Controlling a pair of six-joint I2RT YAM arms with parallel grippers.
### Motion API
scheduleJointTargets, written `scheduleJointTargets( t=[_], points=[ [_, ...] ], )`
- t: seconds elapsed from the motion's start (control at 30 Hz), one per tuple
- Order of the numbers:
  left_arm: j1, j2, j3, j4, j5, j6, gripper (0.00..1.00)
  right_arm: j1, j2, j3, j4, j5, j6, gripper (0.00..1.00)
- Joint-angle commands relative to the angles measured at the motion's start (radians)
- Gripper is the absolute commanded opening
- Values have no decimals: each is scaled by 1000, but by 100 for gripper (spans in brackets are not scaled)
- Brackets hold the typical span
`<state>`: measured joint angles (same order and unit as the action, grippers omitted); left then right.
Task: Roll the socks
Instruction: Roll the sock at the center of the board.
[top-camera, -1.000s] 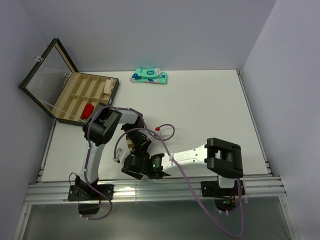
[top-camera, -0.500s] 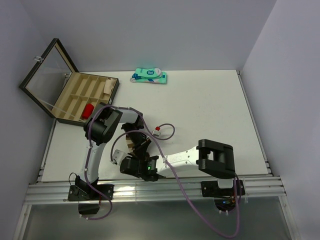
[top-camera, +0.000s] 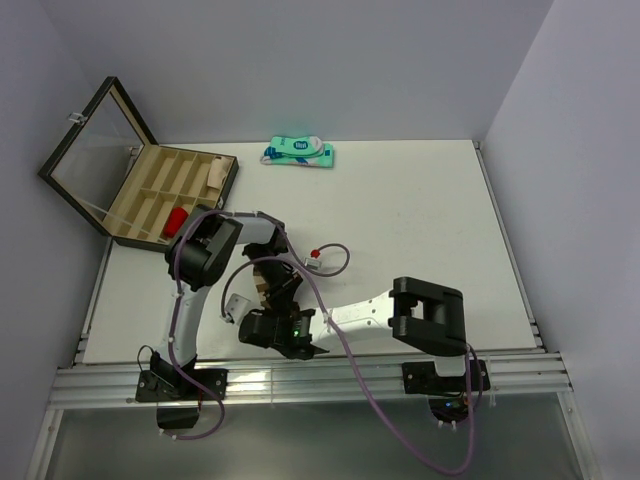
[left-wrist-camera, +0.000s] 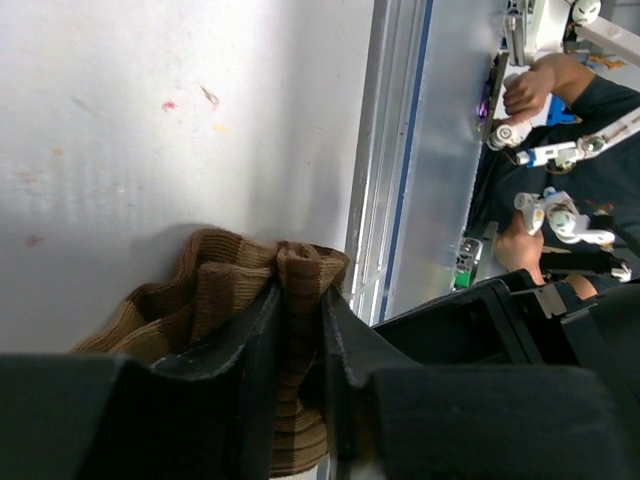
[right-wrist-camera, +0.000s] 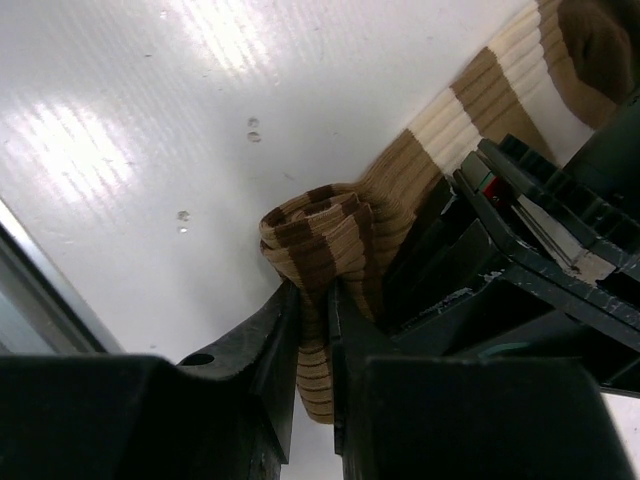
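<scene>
White tabletop (top-camera: 420, 220) fills the overhead view. Only that view shows the black-framed wooden compartment case (top-camera: 100, 150), its glass lid raised, at the far-left corner, and the flat teal-and-white package (top-camera: 298, 152) at the far edge. There both arms fold inward near the front edge and hide most of the brown sock with tan bands (right-wrist-camera: 320, 240). The wrist cameras show it plainly, bunched on the table close to the front rail. The left gripper (left-wrist-camera: 300, 300) is clamped on a ribbed fold of it. The right gripper (right-wrist-camera: 312, 300) pinches its rolled end, and the banded length trails away across the table.
</scene>
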<state>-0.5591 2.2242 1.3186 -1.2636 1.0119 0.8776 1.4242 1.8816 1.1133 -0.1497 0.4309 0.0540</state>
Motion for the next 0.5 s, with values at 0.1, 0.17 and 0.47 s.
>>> scheduleJointTargets(
  t=[0.1,0.17,0.47],
  points=[
    [22,-84,64,44,16,-32,30,-36,37,-33,-54,-64,21,11],
    [28,-107,65,81,7,-52,32,-45,37,-30,-57,-83,27,10],
    [41,-202,36,242,-79,-193,35,-91,31,-15,-80,-162,47,9]
  ],
)
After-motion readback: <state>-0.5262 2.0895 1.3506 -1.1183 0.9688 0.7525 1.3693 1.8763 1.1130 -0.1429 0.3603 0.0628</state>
